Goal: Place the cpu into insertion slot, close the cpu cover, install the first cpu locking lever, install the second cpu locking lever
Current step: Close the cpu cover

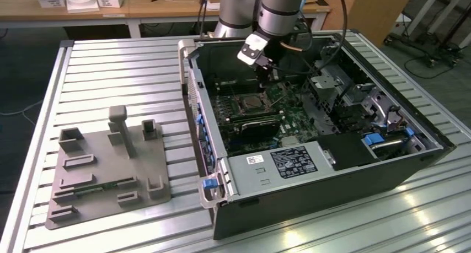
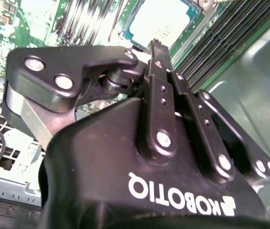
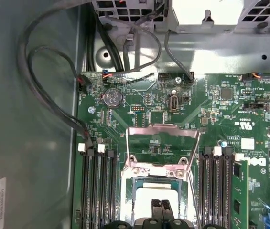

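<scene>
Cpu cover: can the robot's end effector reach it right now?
Probably yes. The cpu cover is flipped open just past the end effector, which is over the cpu, and nothing sits between them.

surface: slatted metal table [image 1: 110, 60] | below and around the gripper [image 1: 267, 76]: open computer case [image 1: 294, 220], on its side on the slats | well apart from the gripper, toward the exterior view's left: grey moulded fixture plate [image 1: 96, 148], flat on the slats

Exterior view, clock on socket [image 1: 250, 103]: we find case wall [image 1: 193, 98] blocking 9 o'clock, drive cage [image 1: 338, 82] at 3, grey box [image 1: 287, 163] at 5; approach from above open. First wrist view: raised cpu cover [image 3: 163, 148] at socket edge, cables [image 3: 44, 86] nearby.
</scene>
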Robot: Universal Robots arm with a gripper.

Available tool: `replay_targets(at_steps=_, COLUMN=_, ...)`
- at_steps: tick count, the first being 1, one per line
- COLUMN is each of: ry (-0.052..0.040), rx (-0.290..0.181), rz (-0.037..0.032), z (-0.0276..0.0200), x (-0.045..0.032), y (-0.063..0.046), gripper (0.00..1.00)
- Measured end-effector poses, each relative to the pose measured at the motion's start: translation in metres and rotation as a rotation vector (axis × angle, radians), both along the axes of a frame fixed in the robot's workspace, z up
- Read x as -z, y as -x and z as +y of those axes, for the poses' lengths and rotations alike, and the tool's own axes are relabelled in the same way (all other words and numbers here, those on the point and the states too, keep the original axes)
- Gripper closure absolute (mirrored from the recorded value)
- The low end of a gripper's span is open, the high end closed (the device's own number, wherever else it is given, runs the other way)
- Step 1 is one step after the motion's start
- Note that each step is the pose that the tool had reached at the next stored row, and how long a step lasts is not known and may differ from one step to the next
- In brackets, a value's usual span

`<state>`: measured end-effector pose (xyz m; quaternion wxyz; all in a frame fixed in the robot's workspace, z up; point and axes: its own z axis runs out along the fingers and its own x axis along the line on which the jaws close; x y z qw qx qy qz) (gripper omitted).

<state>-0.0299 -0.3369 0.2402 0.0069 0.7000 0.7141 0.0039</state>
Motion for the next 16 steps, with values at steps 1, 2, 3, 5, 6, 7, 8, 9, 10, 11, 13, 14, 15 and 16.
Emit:
replay_targets(at_steps=1, ry=0.0001, rx=0.000, rz=0.0000, z=0.0000, x=-0.0018, y=0.000, gripper=0.90)
replay_targets(at_steps=2, ry=0.0001, rx=0.000, rz=0.0001, z=0.0000, x=-0.0030, y=0.000, gripper=0.90)
replay_targets(at_steps=3, ry=-0.0001, rx=0.000, rz=0.0000, z=0.0000, x=-0.0031, y=0.000, gripper=0.90)
replay_targets(at_steps=5, ry=-0.0002, rx=0.000, rz=0.0000, z=0.0000, x=-0.0031, y=0.000, gripper=0.90)
replay_targets(at_steps=6, ry=-0.0001, rx=0.000, rz=0.0000, z=0.0000, x=-0.0031, y=-0.001, gripper=0.90)
replay_targets(at_steps=7, ry=-0.0002, rx=0.000, rz=-0.0001, z=0.0000, x=-0.0029, y=-0.002, gripper=0.90)
replay_targets(at_steps=8, ry=-0.0002, rx=0.000, rz=0.0000, z=0.0000, x=-0.0027, y=-0.003, gripper=0.90)
replay_targets(at_steps=9, ry=-0.0001, rx=0.000, rz=0.0000, z=0.0000, x=-0.0025, y=-0.006, gripper=0.90)
replay_targets(at_steps=10, ry=-0.0001, rx=0.000, rz=0.0000, z=0.0000, x=-0.0023, y=-0.008, gripper=0.90)
replay_targets(at_steps=11, ry=-0.0001, rx=0.000, rz=0.0000, z=0.0000, x=-0.0022, y=-0.010, gripper=0.90)
replay_targets(at_steps=13, ry=0.0001, rx=0.000, rz=0.0001, z=-0.0001, x=-0.0021, y=-0.014, gripper=0.90)
replay_targets(at_steps=14, ry=0.0002, rx=0.000, rz=0.0001, z=-0.0001, x=-0.0021, y=-0.014, gripper=0.90)
replay_targets(at_steps=15, ry=0.0002, rx=0.000, rz=0.0001, z=0.0000, x=-0.0023, y=-0.014, gripper=0.90)
replay_targets(at_steps=16, ry=0.0003, rx=0.000, rz=0.0002, z=0.0000, x=-0.0030, y=-0.014, gripper=0.90)
